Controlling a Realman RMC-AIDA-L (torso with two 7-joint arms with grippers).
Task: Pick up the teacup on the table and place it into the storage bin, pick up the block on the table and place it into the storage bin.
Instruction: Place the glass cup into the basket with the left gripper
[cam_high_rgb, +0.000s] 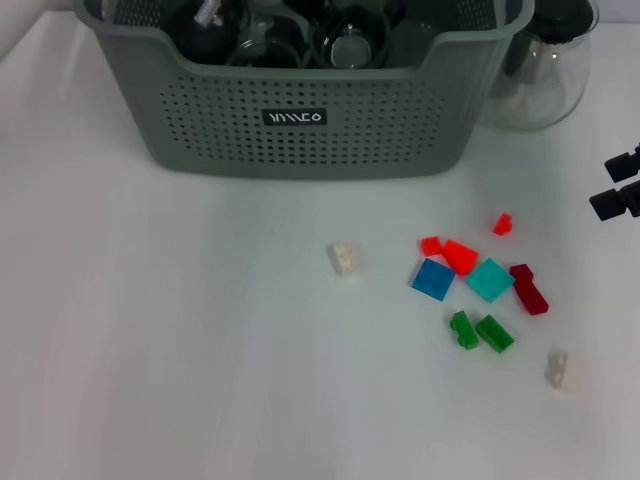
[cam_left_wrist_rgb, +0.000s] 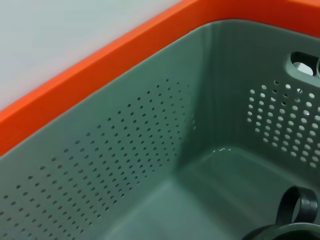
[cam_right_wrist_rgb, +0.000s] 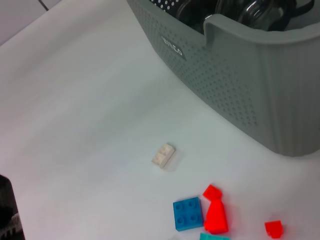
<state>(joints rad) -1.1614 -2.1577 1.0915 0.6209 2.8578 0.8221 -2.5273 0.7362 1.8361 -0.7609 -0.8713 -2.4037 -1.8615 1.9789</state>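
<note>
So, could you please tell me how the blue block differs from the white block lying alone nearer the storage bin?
The blue block is a flat square plate; the white block is smaller and oblong. The blue block lies in a cluster, touching or nearly touching a red block and a teal block; the white block lies apart, with bare table around it. Both rest on the table, outside the storage bin.

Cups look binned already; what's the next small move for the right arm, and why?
Probably bring the right end effector, now at the table's right edge, in over the block cluster toward the small red block: it lies nearest and apart, and blocks remain outside the storage bin.
</note>
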